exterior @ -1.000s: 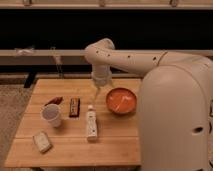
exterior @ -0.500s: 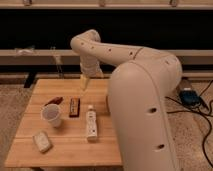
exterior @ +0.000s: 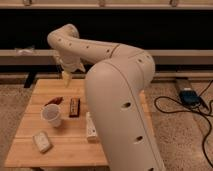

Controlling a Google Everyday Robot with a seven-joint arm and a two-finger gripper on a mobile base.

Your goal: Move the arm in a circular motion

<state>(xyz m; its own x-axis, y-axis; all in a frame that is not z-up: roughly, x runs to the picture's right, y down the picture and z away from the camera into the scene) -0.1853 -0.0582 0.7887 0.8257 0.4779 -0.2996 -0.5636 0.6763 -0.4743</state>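
1. The arm (exterior: pixel 117 95) fills the middle of the view, a thick cream-white sweep that rises from the bottom edge and bends left over the wooden table (exterior: pixel 65 150).
2. The gripper (exterior: pixel 66 79), a yellowish tip, hangs pointing down above the table's back left part, clear of everything on it; whether it is open or closed, I cannot tell, and nothing shows in its hold.
3. On the slatted top: a white cup (exterior: pixel 51 114) stands upright, with a dark red packet (exterior: pixel 54 101) just behind it and a brown bar (exterior: pixel 74 106) beside it.
4. A white bottle (exterior: pixel 91 127) lies near the arm, and a pale packet (exterior: pixel 42 141) sits toward the front left corner.
5. The room: a speckled floor (exterior: pixel 180 140), black cables (exterior: pixel 175 107) looping at the right by a blue-grey box (exterior: pixel 189 96), and a dark wall (exterior: pixel 150 30) crossed by pale rails behind.
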